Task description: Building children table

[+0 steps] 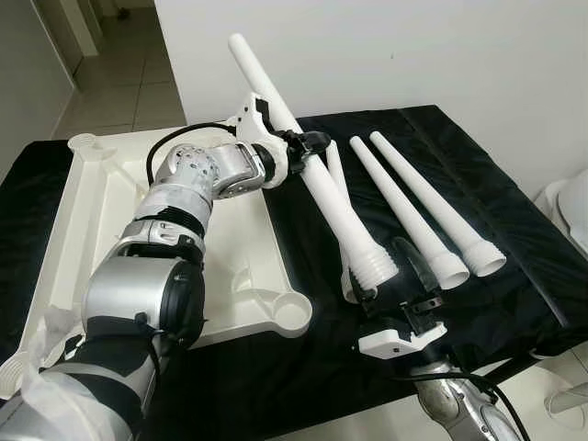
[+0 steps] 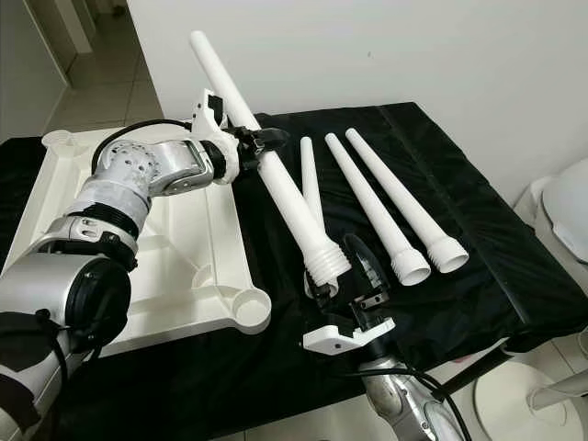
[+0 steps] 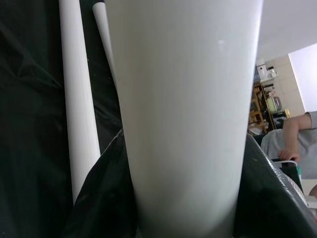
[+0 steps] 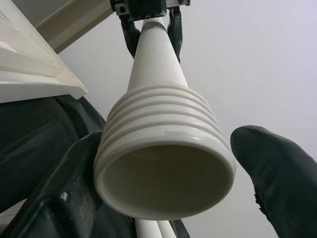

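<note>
Nearest to us, at the front edge of the black-covered table (image 1: 478,211), our right gripper (image 1: 397,285) reaches up with its two black fingers spread apart on either side of the threaded end of a white table leg (image 1: 326,188). From the right wrist view we see the ribbed, hollow mouth of that leg sitting between the fingers, one finger (image 4: 64,193) just beside the threads and the other standing off from them.

Beyond that, the leg slants up and away from the cloth, its thin end rising toward the white wall (image 1: 413,55). Our left gripper (image 1: 308,147) is clamped around the leg partway along its length, and the left arm stretches across the upturned white tabletop (image 1: 92,220), which lies on the table's left side with round sockets at its corners.

Farther right, two more legs (image 1: 418,207) lie side by side on the cloth, wide ends toward us. A third (image 2: 308,184) lies just behind the lifted one.

In the left wrist view, a person's arm (image 3: 292,134) shows far off.
</note>
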Controlling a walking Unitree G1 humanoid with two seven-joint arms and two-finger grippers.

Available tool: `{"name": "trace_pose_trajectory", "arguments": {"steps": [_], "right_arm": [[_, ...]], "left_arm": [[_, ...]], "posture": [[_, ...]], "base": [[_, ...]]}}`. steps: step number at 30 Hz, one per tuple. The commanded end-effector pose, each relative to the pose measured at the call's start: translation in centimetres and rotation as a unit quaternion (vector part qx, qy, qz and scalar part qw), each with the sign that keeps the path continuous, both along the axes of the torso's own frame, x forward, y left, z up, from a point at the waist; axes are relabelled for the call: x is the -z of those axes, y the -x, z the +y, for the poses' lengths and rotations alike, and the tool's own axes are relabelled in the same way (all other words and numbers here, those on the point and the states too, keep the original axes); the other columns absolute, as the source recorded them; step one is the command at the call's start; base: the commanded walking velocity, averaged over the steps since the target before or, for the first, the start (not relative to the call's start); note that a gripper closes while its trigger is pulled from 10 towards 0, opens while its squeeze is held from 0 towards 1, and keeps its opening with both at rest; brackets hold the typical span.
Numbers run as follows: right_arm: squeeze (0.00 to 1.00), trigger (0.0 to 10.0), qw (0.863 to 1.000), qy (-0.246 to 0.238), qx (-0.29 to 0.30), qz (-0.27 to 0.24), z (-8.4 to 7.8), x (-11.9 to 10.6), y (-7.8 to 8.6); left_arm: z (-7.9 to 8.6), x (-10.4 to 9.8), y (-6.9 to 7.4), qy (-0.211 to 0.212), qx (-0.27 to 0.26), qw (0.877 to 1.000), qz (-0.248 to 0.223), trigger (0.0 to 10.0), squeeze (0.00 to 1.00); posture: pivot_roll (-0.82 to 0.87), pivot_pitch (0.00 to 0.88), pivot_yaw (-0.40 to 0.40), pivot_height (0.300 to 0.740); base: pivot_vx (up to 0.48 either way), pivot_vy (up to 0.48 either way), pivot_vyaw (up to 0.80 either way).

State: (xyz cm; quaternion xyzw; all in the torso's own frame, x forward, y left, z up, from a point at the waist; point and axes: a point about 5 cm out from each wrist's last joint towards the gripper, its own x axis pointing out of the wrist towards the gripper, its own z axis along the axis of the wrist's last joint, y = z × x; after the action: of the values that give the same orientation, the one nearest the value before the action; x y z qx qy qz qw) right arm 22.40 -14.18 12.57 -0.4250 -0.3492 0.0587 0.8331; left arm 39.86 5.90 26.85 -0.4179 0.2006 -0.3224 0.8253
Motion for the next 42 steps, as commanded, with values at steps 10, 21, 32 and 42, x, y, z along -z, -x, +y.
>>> {"name": "trace_pose_trajectory", "arguments": {"steps": [10,21,32,42], "right_arm": [[0.0,10.0,0.983,-0.157,0.033,0.088,-1.0,0.6,-0.3],[0.0,10.0,0.953,-0.262,0.009,0.152,-0.8,-0.1,-0.9],[0.0,10.0,0.932,-0.296,-0.044,0.205,-0.2,-2.4,-3.9],[0.0,10.0,0.928,-0.294,-0.049,0.225,-0.1,-3.7,-5.3]], "left_arm": [[1.8,-2.7,-0.8,0.028,-0.021,0.997,-0.073,10.0,0.0],[4.1,-5.0,-1.5,-0.008,-0.109,0.98,-0.167,10.0,0.0],[2.5,-6.9,-0.3,-0.048,-0.158,0.939,-0.301,10.0,0.0],[0.7,-6.8,1.1,-0.089,-0.17,0.915,-0.356,10.0,0.0]], "posture": [[-0.11,0.01,0.072,0.74],[-0.12,0.0,0.061,0.74],[-0.11,0.0,0.046,0.74],[-0.11,0.006,0.035,0.74]], "base": [[0.0,0.0,0.0],[0.0,0.0,0.0],[0.0,0.0,0.0],[0.0,0.0,0.0]]}}
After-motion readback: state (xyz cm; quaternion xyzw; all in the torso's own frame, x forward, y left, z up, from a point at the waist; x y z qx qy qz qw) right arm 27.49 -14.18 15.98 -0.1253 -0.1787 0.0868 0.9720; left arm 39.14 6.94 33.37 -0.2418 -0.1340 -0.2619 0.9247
